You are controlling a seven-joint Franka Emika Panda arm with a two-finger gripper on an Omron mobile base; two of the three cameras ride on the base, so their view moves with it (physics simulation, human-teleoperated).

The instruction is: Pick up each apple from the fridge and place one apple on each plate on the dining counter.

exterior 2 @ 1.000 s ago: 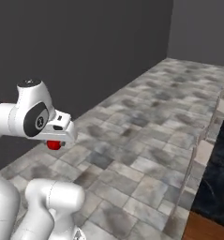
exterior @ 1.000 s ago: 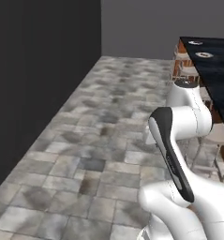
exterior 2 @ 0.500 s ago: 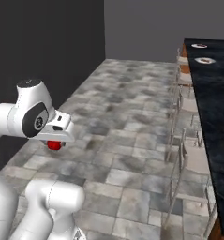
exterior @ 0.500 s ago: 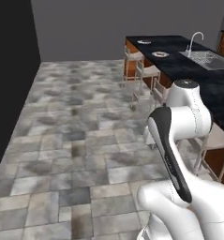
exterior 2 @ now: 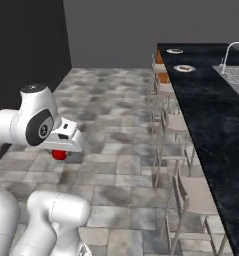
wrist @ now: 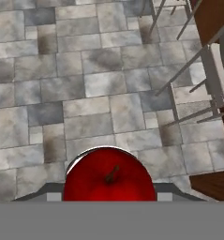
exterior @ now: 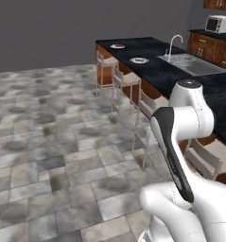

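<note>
The dining counter (exterior: 157, 66) has a black marbled top on a brown wood base. Two white plates (exterior: 139, 60) lie on it toward its far end, at about 12 o'clock, well apart. A steel sink (exterior: 192, 64) is set into the top. Stools (exterior 2: 171, 122) stand on the grey tiled floor (exterior: 48, 142) along the counter's edge.

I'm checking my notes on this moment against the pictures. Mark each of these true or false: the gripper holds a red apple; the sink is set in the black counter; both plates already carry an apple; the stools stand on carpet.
1. The gripper holds a red apple. True.
2. The sink is set in the black dining counter. True.
3. The near plate and the far plate each carry an apple. False: no apple sits on either.
4. The stools stand on carpet. False: the floor is grey stone tile.
</note>
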